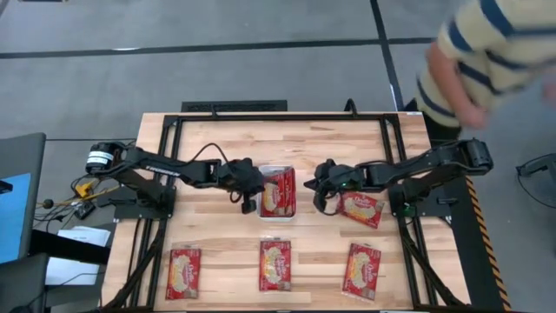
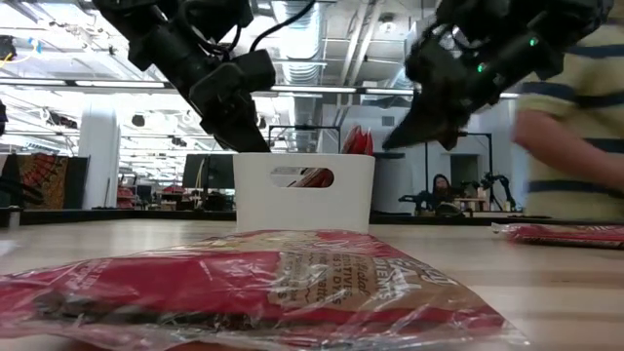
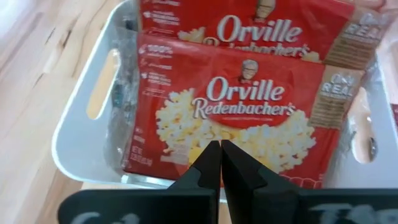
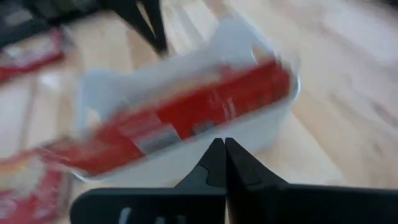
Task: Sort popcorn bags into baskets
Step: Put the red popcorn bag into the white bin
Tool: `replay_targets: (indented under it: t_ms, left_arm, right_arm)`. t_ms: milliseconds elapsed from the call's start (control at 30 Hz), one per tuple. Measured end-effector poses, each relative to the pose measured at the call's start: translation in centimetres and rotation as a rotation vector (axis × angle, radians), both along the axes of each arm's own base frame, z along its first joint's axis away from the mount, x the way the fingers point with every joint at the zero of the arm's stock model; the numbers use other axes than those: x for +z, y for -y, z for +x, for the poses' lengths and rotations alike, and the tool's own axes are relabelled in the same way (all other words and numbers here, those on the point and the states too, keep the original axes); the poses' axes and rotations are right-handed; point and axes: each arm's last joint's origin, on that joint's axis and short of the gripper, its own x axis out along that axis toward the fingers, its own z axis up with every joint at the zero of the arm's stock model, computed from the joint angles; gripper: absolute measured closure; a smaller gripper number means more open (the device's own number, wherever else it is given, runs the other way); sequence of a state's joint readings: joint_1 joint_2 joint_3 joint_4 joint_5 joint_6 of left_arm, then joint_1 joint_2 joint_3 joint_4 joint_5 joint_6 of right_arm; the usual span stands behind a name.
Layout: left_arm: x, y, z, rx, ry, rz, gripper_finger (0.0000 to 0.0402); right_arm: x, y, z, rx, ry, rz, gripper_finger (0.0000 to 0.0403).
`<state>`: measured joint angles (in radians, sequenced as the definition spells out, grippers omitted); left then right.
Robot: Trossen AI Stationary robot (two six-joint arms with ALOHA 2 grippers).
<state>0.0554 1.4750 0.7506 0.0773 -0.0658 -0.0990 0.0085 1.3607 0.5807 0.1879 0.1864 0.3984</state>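
The white basket (image 1: pixel 276 167) (image 2: pixel 302 200) stands mid-table and holds red popcorn bags (image 1: pixel 278 193). In the left wrist view two of these bags (image 3: pixel 249 118) overlap, leaning inside the basket (image 3: pixel 81 143), and their red tops (image 2: pixel 356 141) stick up over its rim. My left gripper (image 1: pixel 248 198) (image 3: pixel 219 149) is shut and hovers at the basket's left wall, pointing over the bags. My right gripper (image 1: pixel 323 198) (image 2: pixel 395 141) (image 4: pixel 219 146) is shut, raised just right of the basket (image 4: pixel 242 134). Another bag (image 1: pixel 360 209) (image 2: pixel 565 234) lies flat under the right arm.
Three more bags lie flat along the near edge (image 1: pixel 182 271) (image 1: pixel 275 265) (image 1: pixel 362 269); the middle one fills the low view's foreground (image 2: pixel 263 283). A person in a striped shirt (image 1: pixel 486 52) (image 2: pixel 575 127) stands past the table's far right corner. Bare wood lies left of the basket.
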Motion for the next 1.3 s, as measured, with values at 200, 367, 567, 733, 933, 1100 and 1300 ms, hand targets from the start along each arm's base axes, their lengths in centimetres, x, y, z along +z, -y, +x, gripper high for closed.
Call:
replay_targets:
  t_ms: [200, 367, 567, 733, 933, 1100, 1300]
  left_arm:
    - [0.5, -0.1, 0.3, 0.006, 0.019, -0.007, 0.0401]
    - [0.7, -0.1, 0.4, -0.009, 0.006, 0.002, 0.0401]
    - [-0.7, -0.2, 1.5, -0.011, -0.062, -0.002, 0.0401]
    - [-2.2, -0.2, 4.1, -0.044, -0.243, -0.006, 0.0401]
    - [-2.2, -0.3, 5.7, -0.089, -0.384, 0.002, 0.0401]
    - [-2.1, -0.4, 5.8, -0.112, -0.399, -0.007, 0.0401]
    - [-2.7, -0.7, 6.6, -0.106, -0.354, -0.006, 0.0401]
  right_arm:
    - [-3.3, 0.0, 1.6, -0.051, -0.045, 0.067, 0.0394]
    - [-5.1, 0.0, 2.4, -0.069, -0.048, 0.093, 0.0398]
    - [-6.7, 0.0, 3.0, -0.073, -0.051, 0.124, 0.0393]
    - [-6.9, -0.1, 3.3, -0.06, -0.028, 0.135, 0.0397]
    - [-6.9, -0.1, 3.4, -0.057, -0.015, 0.132, 0.0396]
    - [-6.8, -0.3, 3.5, -0.042, 0.004, 0.12, 0.0394]
    - [-7.8, -0.3, 4.2, -0.019, 0.014, 0.135, 0.0398]
